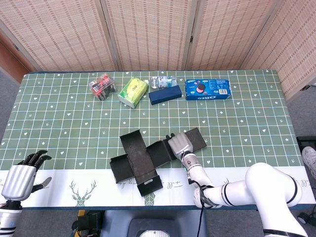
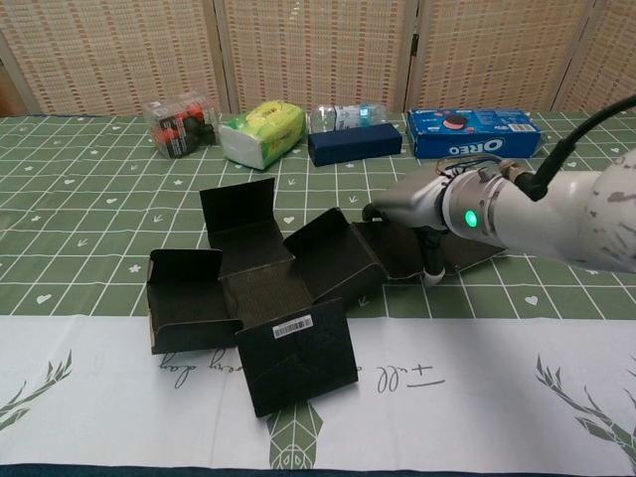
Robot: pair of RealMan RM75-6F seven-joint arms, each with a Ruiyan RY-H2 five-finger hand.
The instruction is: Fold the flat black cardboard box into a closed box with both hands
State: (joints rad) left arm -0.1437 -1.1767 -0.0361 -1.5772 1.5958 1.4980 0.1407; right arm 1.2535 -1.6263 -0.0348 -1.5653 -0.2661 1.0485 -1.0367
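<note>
At the far left, the left hand (image 1: 18, 177) is seen only in the head view, at the tabletop's (image 1: 59, 123) near edge, toward eight o'clock from the box. Its fingers (image 1: 35, 157) are spread apart and nothing is held in them. It lies well apart from the black cardboard box (image 1: 139, 158).

The box is found near the middle of the tabletop, just behind the white front border. It is laid out as an unfolded cross. In the chest view the left panel (image 2: 186, 288), the rear panel (image 2: 238, 211) and the near panel bearing a barcode label (image 2: 298, 358) are tilted up steeply, so the box is not yet closed. Its long axis is taken to run from about eight o'clock to two o'clock in the head view, from the left panel out to the long right flap (image 2: 417, 248).

At the right end of that axis the right hand (image 2: 422, 204) is placed over the long flap. A fingertip (image 2: 430, 277) is pointed down at the flap's near edge; whether the flap is pinched or merely pressed cannot be told.

The right hand is judged by far the nearer. The flap lies directly under its fingers, and the box centre lies toward nine o'clock from it, so the fold is expected to be swung that way.
</note>
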